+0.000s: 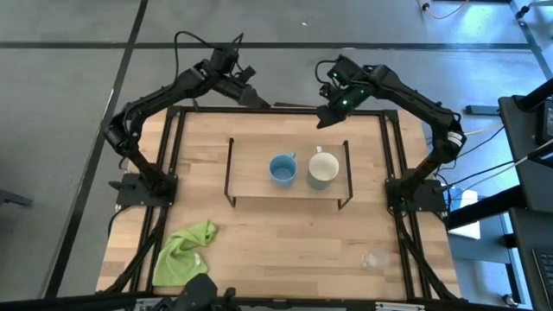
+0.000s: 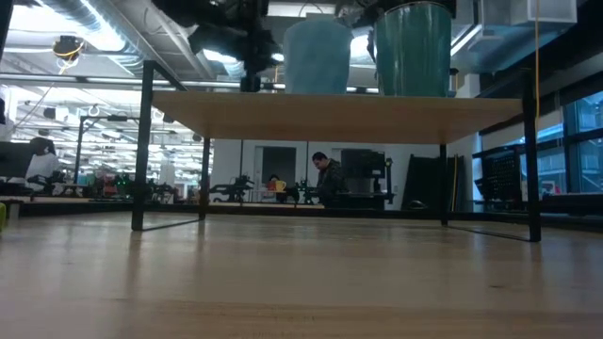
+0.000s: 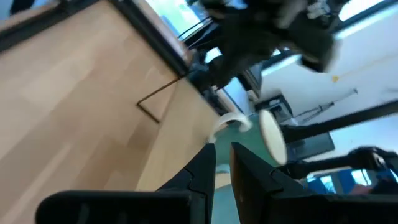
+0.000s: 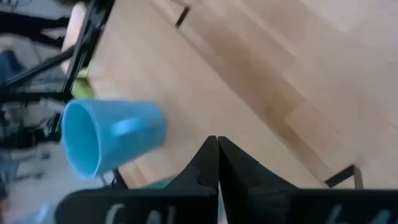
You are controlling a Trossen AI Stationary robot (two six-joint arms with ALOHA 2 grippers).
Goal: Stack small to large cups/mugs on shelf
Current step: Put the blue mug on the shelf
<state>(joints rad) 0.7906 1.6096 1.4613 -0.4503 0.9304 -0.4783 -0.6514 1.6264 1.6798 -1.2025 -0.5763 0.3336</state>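
On the shelf (image 1: 251, 186), a light-wood board on a black wire frame, a light-blue mug (image 1: 282, 168) and a teal-green mug with a white inside (image 1: 322, 168) stand upright side by side on their bases. A small clear glass cup (image 1: 376, 257) stands on the table near its right front. My left gripper (image 1: 259, 99) hovers over the table's far edge, left of the mugs, with a narrow gap between its fingers (image 3: 208, 158) and nothing in it. My right gripper (image 1: 327, 117) hangs shut behind the teal-green mug, slanting down, and holds nothing.
A crumpled green cloth (image 1: 183, 253) lies at the table's near left corner. The shelf's black wire legs (image 1: 230, 173) stand at both ends of the board. Bare tabletop (image 1: 285, 238) stretches in front of the shelf. People and desks show far behind the table in the low view.
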